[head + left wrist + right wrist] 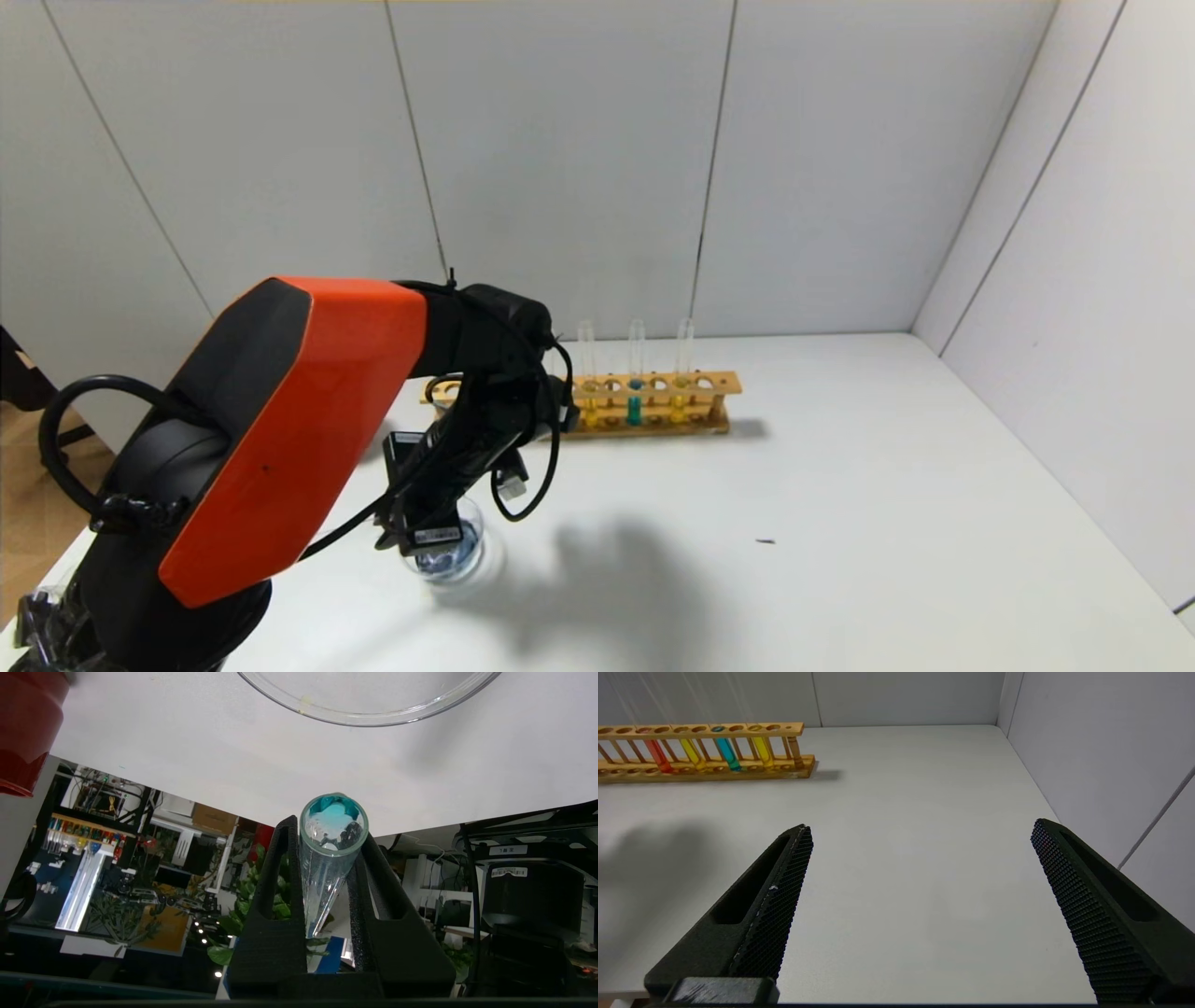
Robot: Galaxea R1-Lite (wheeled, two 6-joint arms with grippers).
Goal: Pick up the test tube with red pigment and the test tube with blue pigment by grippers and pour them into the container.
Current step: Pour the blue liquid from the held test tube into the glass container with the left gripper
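My left gripper (431, 528) is shut on a slim clear glass tube (332, 830) with teal-blue liquid showing at its mouth. In the left wrist view the gripper (329, 828) holds the tube tilted, mouth toward the rim of the clear glass container (373, 716). In the head view the container (453, 558) sits under the gripper and holds dark bluish liquid. The test tube with red pigment (657, 756) stands in the wooden rack (705, 772); in the head view the arm hides it. Another teal-blue tube (635, 403) stands in the rack. My right gripper (922, 830) is open and empty over bare table.
The rack (653, 422) stands at the back of the white table (840, 523) with two yellow-liquid tubes (588, 401). A dark red cup (23, 723) stands close to the container. Grey walls close the back and right. The table's left edge is near my left arm.
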